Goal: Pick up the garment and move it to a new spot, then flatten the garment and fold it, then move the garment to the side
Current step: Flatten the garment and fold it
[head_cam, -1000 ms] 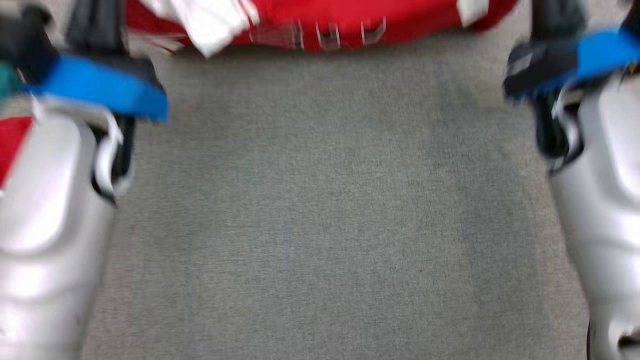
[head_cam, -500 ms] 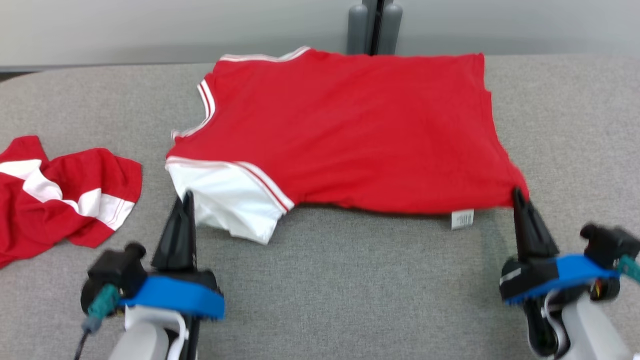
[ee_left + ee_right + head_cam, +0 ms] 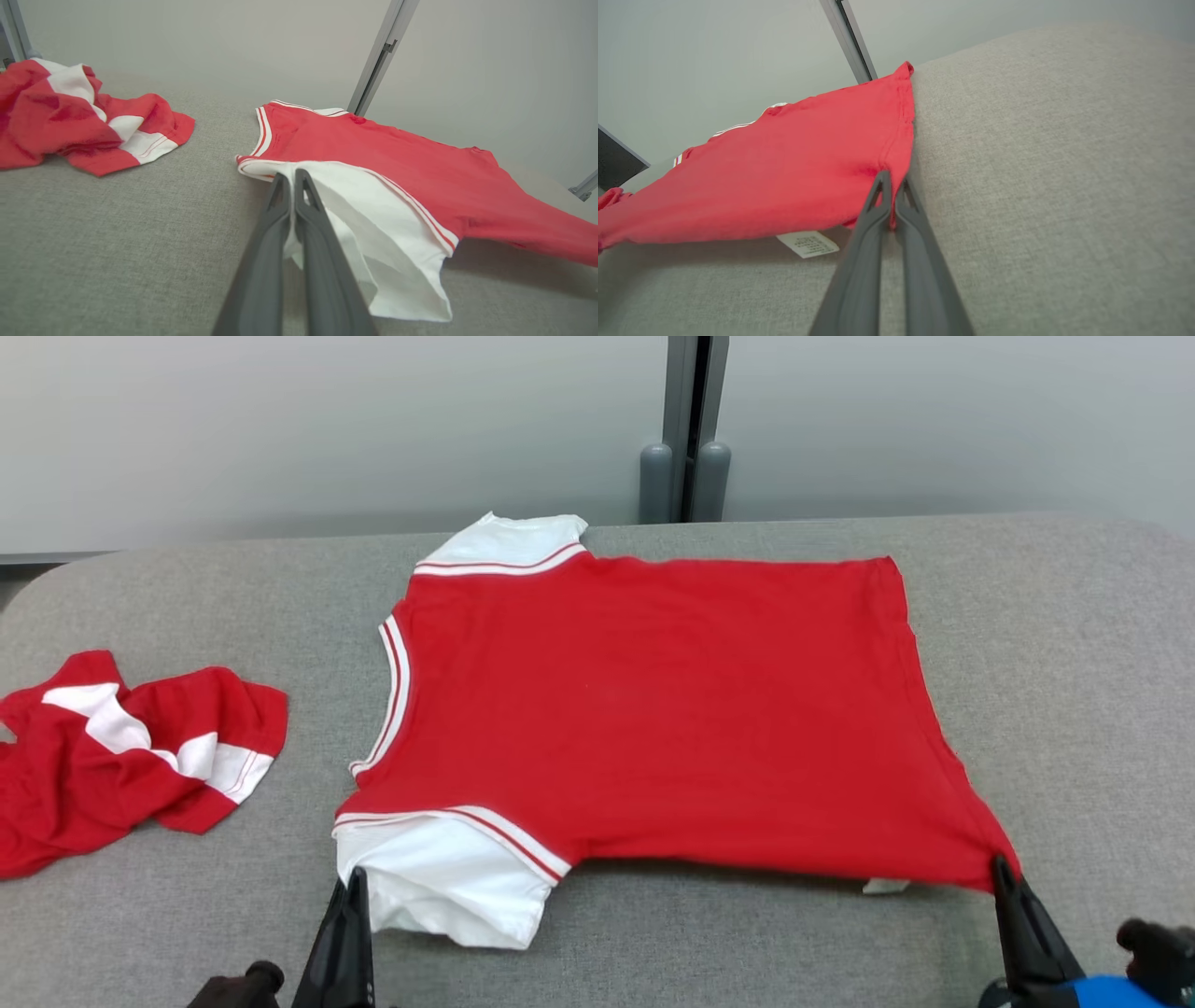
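Garment [image 3: 653,709] pinned at two corners, near edge off the table

And we have the red shirt spread wide across the middle of the grey padded table [image 3: 747,952], back side up by the look of it. Its striped collar [image 3: 392,700] faces the table's left edge and its hem runs toward the right edge. The far sleeve [image 3: 509,541], white with red trim, reaches the table's far edge, to the left of the grey post [image 3: 689,429] standing against the pale wall [image 3: 280,429].

Down at the near side, the left gripper [image 3: 350,887] has its two dark fingers pressed together on the white near sleeve [image 3: 448,877]. The left wrist view shows cloth pinched between them and the sleeve's loose end drooping below. Over to the right, the right gripper [image 3: 1001,868] is clamped on the near hem corner [image 3: 971,859], and the red fabric is drawn to a point at its tips. Between those two grips the garment's near edge sits raised off the padding, with a shadow under it. A white care label [image 3: 808,243] hangs beneath that edge, close to the right-hand grip. The rest of the body lies flat and fairly smooth.

Well apart, by the table's left edge, a second shirt [image 3: 121,756] in red and white lies crumpled in a heap.
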You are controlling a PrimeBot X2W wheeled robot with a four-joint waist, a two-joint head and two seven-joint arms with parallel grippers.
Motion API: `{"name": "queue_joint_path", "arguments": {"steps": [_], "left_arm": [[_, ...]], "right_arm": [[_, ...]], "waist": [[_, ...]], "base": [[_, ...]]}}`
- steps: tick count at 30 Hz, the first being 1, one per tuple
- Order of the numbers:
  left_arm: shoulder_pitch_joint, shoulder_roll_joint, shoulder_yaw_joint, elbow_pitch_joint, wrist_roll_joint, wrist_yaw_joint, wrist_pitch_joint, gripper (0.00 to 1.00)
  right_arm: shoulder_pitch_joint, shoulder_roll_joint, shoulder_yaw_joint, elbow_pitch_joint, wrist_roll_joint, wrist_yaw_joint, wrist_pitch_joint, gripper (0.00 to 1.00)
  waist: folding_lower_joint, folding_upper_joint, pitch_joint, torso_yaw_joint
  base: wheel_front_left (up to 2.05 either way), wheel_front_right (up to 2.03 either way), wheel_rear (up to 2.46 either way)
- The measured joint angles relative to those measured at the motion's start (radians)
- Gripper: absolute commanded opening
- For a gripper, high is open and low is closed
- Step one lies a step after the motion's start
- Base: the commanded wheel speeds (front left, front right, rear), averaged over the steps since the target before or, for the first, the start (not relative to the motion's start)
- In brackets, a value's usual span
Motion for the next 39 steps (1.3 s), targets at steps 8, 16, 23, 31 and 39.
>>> {"name": "queue_joint_path", "arguments": {"steps": [8, 16, 23, 31, 39], "left_arm": [[0.046, 0.002, -0.024, -0.020, 0.001, 0.004, 0.024, 0.00], [-0.010, 0.021, -0.040, -0.002, 0.029, -0.028, 0.012, 0.00], [-0.117, 0.052, -0.044, -0.013, 0.037, -0.050, 0.058, 0.00], [-0.245, 0.092, -0.028, 0.045, 0.028, -0.091, 0.079, 0.00], [-0.406, 0.109, -0.036, 0.170, 0.035, -0.132, 0.079, 0.00]], "right_arm": [[0.078, 0.038, -0.021, -0.084, -0.026, 0.000, 0.063, 0.00], [0.046, 0.045, -0.021, -0.105, -0.030, 0.000, 0.081, 0.00], [-0.029, 0.036, -0.016, -0.090, -0.013, 0.000, 0.094, 0.00], [-0.115, 0.025, -0.014, -0.039, -0.002, 0.000, 0.110, 0.00], [-0.247, 0.007, 0.017, 0.032, -0.005, 0.000, 0.122, 0.00]], "waist": [[0.0001, 0.0000, -0.009, 0.003], [0.0002, 0.0000, 0.005, -0.010], [0.0003, 0.0000, 0.032, -0.025], [0.0003, 0.0000, 0.077, -0.040], [0.0004, 0.0000, 0.138, -0.049]], "base": [[0.00, 0.00, 0.00], [0.00, 0.00, 0.00], [0.00, 0.00, 0.00], [0.00, 0.00, 0.00], [0.00, 0.00, 0.00]]}}
